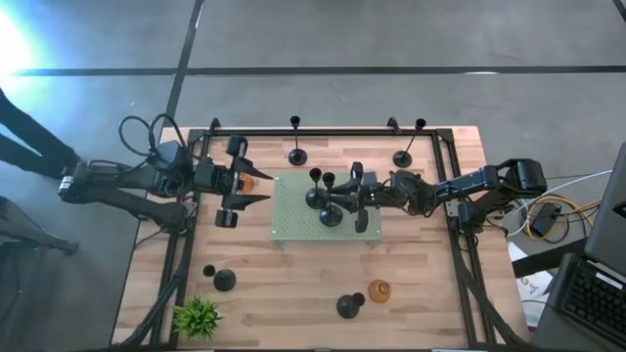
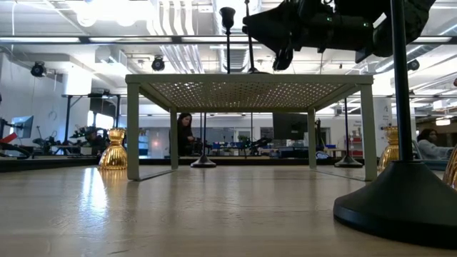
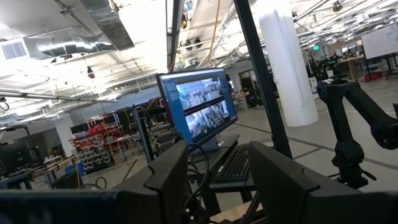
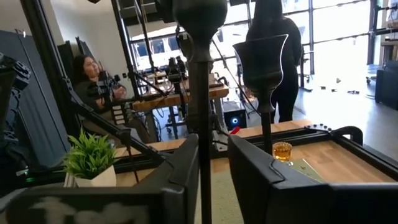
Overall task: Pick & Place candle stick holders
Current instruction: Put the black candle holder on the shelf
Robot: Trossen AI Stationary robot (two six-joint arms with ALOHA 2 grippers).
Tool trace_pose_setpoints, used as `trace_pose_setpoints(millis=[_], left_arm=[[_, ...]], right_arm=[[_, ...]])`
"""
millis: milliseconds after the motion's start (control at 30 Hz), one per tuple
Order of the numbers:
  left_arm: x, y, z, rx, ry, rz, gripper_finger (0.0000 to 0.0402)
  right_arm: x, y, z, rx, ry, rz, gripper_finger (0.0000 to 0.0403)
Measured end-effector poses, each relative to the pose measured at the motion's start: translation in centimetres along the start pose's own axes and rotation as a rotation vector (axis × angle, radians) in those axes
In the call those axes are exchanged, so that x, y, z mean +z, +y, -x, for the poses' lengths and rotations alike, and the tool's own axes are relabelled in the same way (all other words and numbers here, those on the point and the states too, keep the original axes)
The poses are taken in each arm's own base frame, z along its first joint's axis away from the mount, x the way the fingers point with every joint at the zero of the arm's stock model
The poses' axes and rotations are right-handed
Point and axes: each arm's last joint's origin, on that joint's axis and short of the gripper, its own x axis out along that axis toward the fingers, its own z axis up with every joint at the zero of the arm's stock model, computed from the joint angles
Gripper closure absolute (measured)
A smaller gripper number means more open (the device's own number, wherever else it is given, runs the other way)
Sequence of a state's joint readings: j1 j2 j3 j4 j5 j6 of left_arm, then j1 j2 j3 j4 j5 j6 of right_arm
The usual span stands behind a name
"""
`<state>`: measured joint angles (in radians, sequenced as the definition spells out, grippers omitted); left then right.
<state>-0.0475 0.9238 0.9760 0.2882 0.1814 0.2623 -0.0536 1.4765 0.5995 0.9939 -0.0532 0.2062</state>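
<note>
From where I stand, the left pincer (image 1: 245,185) waits over the left side of the table (image 1: 430,284), its fingers spread wide with nothing held; an amber holder (image 1: 248,182) sits on the wood between them. Near the front left corner is a small green plant (image 1: 199,316), and just beyond it a black holder (image 1: 224,281) standing upright.

In the middle sits the pale green raised stand. On it I count two black holders (image 1: 315,196) bunched together near its centre. The right pincer (image 1: 344,202) reaches in over them from the right, and its fingers are closed narrowly on the thin stem of one black holder (image 4: 199,124), as the right wrist view shows.

At the far edge two tall black holders stand apart, one (image 1: 295,154) left of centre and one (image 1: 404,156) further right. Toward the near edge, right of centre, a black holder (image 1: 349,306) stands beside a second amber holder (image 1: 380,290).

That makes six black and two amber.
</note>
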Motion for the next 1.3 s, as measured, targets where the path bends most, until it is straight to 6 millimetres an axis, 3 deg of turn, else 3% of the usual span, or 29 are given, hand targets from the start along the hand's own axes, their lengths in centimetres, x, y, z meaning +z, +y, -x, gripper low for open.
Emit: trace_pose_setpoints(millis=[767,1000,1300], left_arm=[[0.0,0.0,0.0,-0.001,0.004,0.003,0.0227],[-0.2,0.0,0.0,-0.004,0.016,0.007,0.0227],[-0.3,-0.2,0.4,-0.016,0.061,0.017,0.0227]], right_arm=[[0.2,0.1,0.3,-0.007,0.044,0.081,0.0129],[1.6,0.5,1.8,-0.019,0.126,0.099,0.0125],[3.0,0.9,5.2,-0.050,0.330,0.083,0.0153]])
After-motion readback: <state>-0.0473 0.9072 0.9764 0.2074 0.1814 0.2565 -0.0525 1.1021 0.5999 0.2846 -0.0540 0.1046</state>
